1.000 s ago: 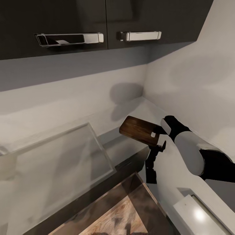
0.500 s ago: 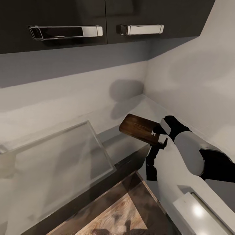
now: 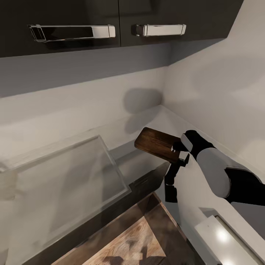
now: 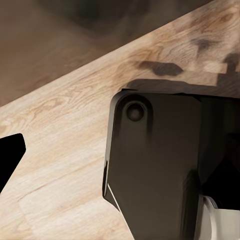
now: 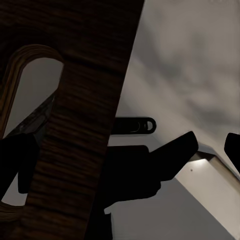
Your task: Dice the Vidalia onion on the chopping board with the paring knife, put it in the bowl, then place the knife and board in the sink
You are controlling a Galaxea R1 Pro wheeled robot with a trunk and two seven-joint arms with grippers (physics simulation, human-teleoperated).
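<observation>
The robot's right gripper (image 3: 179, 156), at the end of a white and black arm, is open around one end of the brown rectangular wooden chopping board (image 3: 156, 144), which lies near the corner of the long grey matte countertop (image 3: 147, 121). In the right wrist view the dark-grained board (image 5: 85, 100) fills the near side, its rounded handle slot (image 5: 30, 90) open to the pale surface behind, with one dark finger (image 5: 20, 160) at the slot and the other clear of the board's edge. A clear, glassy rectangular panel (image 3: 66, 180) lies over the counter on the left side of the head view; what is under it cannot be made out. Dark wall cabinets with chrome bar handles (image 3: 71, 31) hang above. The left wrist view looks down on light wooden flooring (image 4: 60, 150); whether the left gripper is open or closed cannot be told.
</observation>
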